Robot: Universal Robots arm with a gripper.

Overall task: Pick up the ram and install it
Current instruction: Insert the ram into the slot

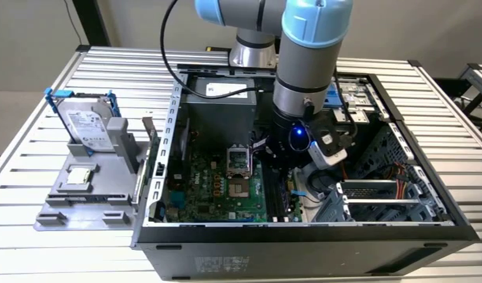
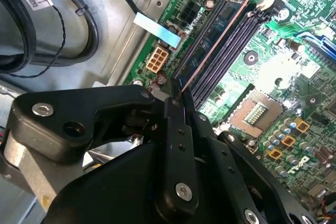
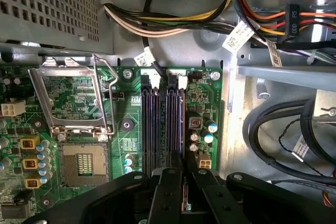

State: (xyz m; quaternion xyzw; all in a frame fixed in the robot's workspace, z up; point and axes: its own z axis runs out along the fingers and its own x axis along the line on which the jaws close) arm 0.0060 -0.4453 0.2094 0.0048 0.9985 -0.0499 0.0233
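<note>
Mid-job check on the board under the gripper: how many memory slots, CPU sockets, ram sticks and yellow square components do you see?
Memory slots: 4
CPU socket: 1
Ram, gripped edge-on by the gripper: 1
Yellow square components: 3
Total: 9

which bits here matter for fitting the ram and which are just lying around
In the job: thin blue ram stick seen edge-on, held over the long black memory slots; black gripper.

Lying about: silver hard drive in blue-handled frame; grey plastic stand.
</note>
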